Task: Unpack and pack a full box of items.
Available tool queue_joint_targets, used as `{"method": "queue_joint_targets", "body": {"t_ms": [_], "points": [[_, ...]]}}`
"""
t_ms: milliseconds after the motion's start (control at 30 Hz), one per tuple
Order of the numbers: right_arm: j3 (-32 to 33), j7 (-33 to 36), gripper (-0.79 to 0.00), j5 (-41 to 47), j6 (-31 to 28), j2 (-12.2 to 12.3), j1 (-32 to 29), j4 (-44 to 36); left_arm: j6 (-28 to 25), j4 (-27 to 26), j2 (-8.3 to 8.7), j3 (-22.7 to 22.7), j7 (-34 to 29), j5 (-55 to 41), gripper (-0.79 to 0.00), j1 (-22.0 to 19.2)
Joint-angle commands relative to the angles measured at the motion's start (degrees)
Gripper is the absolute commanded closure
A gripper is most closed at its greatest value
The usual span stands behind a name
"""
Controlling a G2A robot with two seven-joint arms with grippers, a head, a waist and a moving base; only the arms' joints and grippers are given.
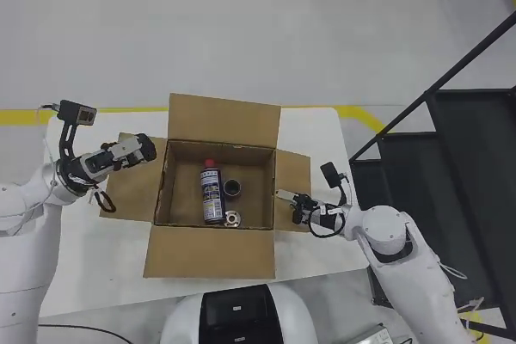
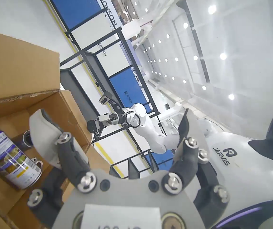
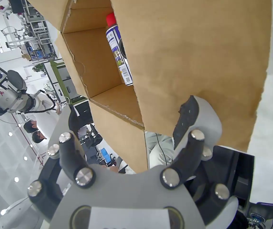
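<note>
Left end effector (image 1: 149, 149) gapes near brown cardboard box (image 1: 224, 117); cylindrical can (image 1: 211, 194) inside.

The top camera looks straight down from above both arms onto the box (image 1: 224, 118). The left wrist camera sits close behind the left gripper (image 2: 113, 122), facing ahead of it across the box rim. The right wrist camera, close behind the right gripper (image 3: 129, 115), faces the box's flap just ahead. All three share the spray can (image 1: 211, 196) inside

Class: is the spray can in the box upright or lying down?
Lying down: the spray can shows its full side along the box floor.
</note>
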Motion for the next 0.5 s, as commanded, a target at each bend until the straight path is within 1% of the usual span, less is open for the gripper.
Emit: {"method": "queue_joint_targets", "body": {"t_ms": [0,167,267,367,467], "points": [[-0.33,-0.24,-0.785,0.01,0.26,0.03,0.49,0.1,0.45,-0.66,0.35,-1.94,0.02,0.51,-0.785,1.72],[-0.73,-1.91,-0.785,-0.08,-0.74,0.1,1.1,-3.7,2.11,-0.22,1.05,-5.4,-0.64,0.61,-0.785,4.62],[-2.39,-2.51,-0.785,-0.51,-2.0,0.03,2.24,-6.1,2.72,0.52,1.35,-6.67,-1.34,0.13,-0.785,6.21],[-6.92,-2.27,-0.785,-3.45,-1.57,-0.21,5.74,-5.95,2.16,1.15,1.51,-8.13,-1.1,-1.72,-0.785,8.08],[-12.33,-1.75,-0.785,-7.28,-0.13,-0.66,11.02,-5.29,1.19,0.93,1.59,-9.08,-1.07,-3.33,-0.785,10.22]]}}
